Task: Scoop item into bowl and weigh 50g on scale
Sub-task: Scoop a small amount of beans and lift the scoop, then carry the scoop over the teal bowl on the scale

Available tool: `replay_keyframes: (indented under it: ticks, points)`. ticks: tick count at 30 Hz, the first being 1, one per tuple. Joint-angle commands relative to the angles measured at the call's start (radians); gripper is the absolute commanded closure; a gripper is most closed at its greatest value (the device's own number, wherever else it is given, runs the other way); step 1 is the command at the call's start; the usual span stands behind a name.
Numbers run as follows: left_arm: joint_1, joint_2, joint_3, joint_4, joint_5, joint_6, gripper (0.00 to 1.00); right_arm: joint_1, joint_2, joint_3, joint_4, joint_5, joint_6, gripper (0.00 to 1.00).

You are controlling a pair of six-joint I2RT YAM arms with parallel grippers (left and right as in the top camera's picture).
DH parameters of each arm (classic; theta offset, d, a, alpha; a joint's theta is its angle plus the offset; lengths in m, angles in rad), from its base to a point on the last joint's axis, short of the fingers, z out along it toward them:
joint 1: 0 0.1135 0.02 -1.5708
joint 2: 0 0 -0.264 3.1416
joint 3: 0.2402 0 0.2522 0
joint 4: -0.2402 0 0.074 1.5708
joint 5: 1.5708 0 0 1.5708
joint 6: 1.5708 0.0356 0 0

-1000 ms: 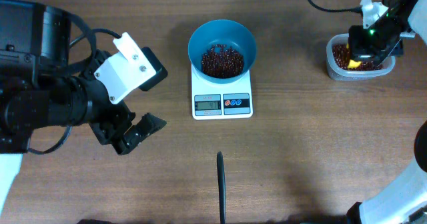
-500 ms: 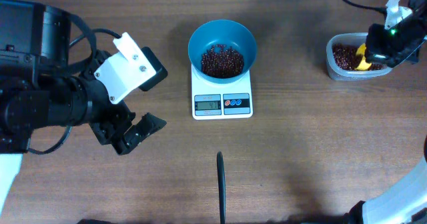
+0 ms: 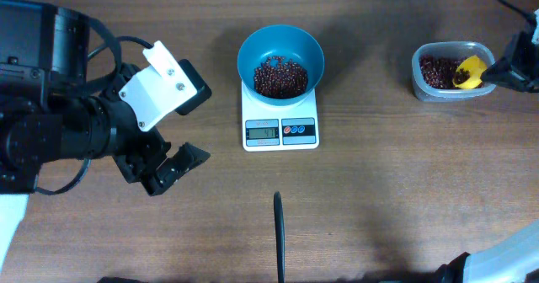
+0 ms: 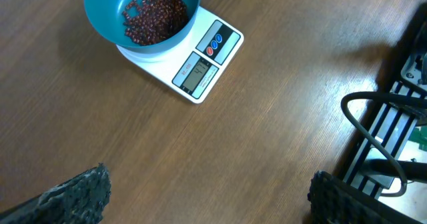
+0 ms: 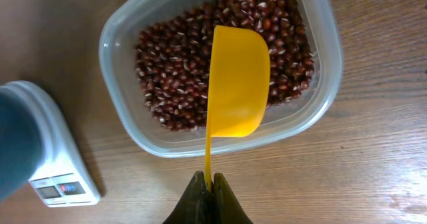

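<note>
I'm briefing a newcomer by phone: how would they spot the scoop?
On the table, at the right of the overhead view, sits a clear tub of red-brown beans. Over it is the scoop, its thin handle pinched in the right tool. It is the only bright yellow thing.

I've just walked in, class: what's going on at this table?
The right gripper, fingers shut on the handle of a yellow scoop, holds it at the clear tub of red-brown beans. The teal bowl sits on the white scale with beans inside. The left gripper hangs open, touching nothing.
</note>
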Motion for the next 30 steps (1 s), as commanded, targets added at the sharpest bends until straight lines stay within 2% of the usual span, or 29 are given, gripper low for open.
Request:
replay_keyframes:
  ticks: [1,10,12,21,25,30]
  points:
    - [0.005,0.001,0.019,0.001,0.014,0.016,0.01,-0.010,-0.045,0.027,-0.002,-0.145,-0.037,0.96]
    - [0.005,0.001,0.019,0.001,0.014,0.016,0.01,-0.011,-0.047,0.027,-0.095,-0.283,-0.217,0.96]
    - [0.005,0.001,0.019,0.001,0.014,0.016,0.01,-0.012,-0.047,0.027,-0.097,-0.293,-0.221,0.96]
    - [0.005,0.001,0.019,0.001,0.014,0.016,0.01,0.008,-0.126,0.033,-0.097,-0.570,-0.216,0.96]
    - [0.005,0.001,0.019,0.001,0.014,0.016,0.01,0.140,-0.161,0.038,-0.044,-0.570,-0.153,0.96]
    - [0.005,0.001,0.019,0.001,0.014,0.016,0.01,0.404,-0.161,0.040,0.129,-0.564,-0.049,0.96]
